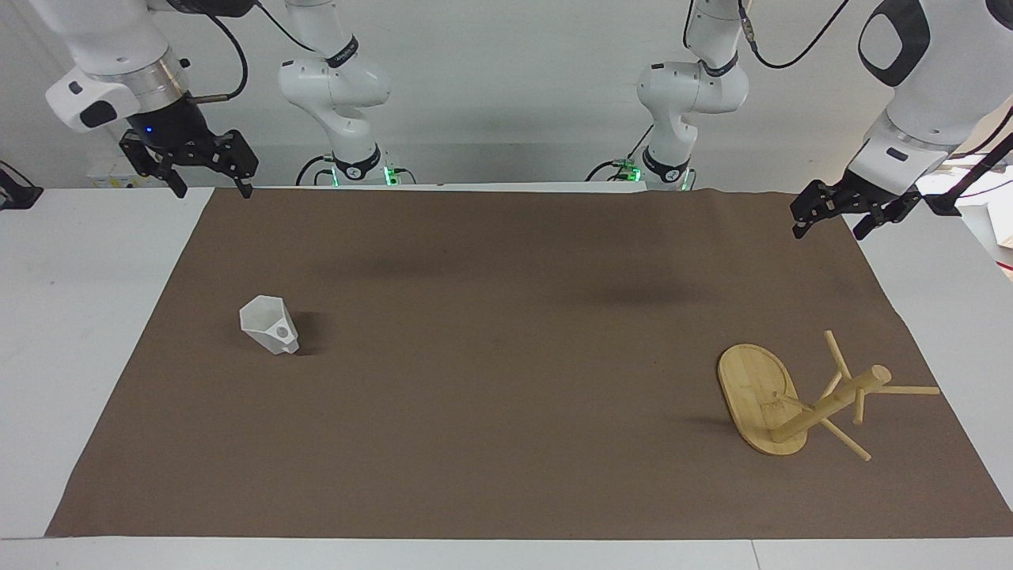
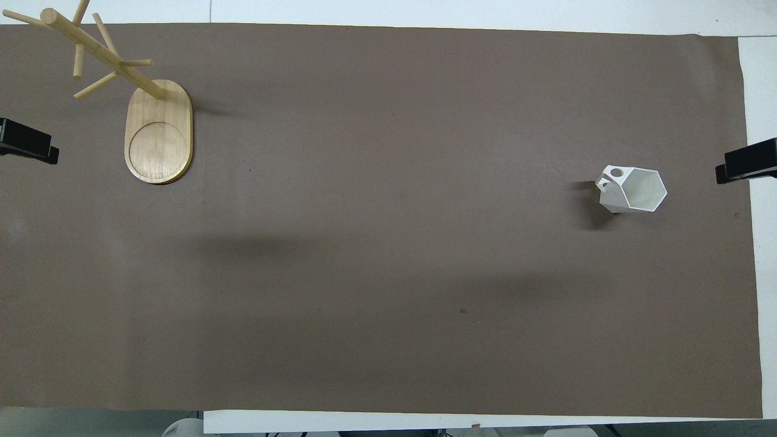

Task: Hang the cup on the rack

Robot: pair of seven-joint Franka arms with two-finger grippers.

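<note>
The white faceted cup (image 1: 269, 324) stands mouth up on the brown mat toward the right arm's end; its squared handle with a round hole shows in the overhead view (image 2: 631, 191). The bamboo rack (image 1: 831, 404) stands upright on its oval base (image 1: 752, 384) toward the left arm's end, farther from the robots than the cup; it also shows in the overhead view (image 2: 159, 139). Its pegs are bare. My right gripper (image 1: 211, 188) hangs open and empty, raised over the mat's edge by the right arm's end (image 2: 746, 165). My left gripper (image 1: 828, 229) hangs open and empty over the mat's edge by the left arm's end (image 2: 30, 145). Both arms wait.
A brown mat (image 1: 506, 380) covers most of the white table (image 1: 71, 332). White table margins run along both ends and the edge farthest from the robots.
</note>
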